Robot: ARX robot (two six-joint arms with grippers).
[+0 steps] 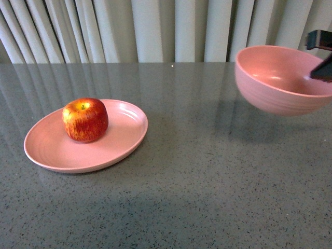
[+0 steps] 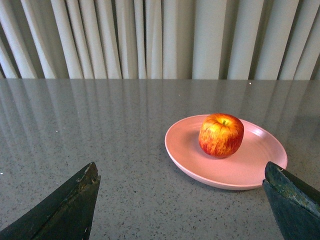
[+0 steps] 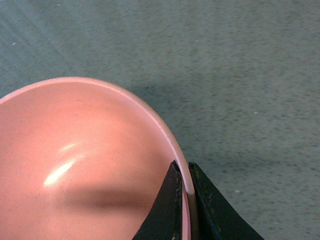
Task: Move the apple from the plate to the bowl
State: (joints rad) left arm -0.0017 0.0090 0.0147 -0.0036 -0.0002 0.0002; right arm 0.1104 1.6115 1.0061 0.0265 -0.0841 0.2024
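Apple [image 1: 85,120]: round, glossy red, yellow-streaked, yellow crown, short stem upward; no marked long axis. Location: on the shallow pink plate [image 1: 124,136], left part of the grey table [image 1: 207,181]. Left gripper [image 2: 181,172]: spread wide, empty; the apple lies ahead of it, a little off-centre between the fingers. This arm is judged the nearer. Right gripper [image 3: 184,172]: pinched on the rim of the deep pink bowl [image 1: 275,83], which appears raised off the table, well apart from the plate.
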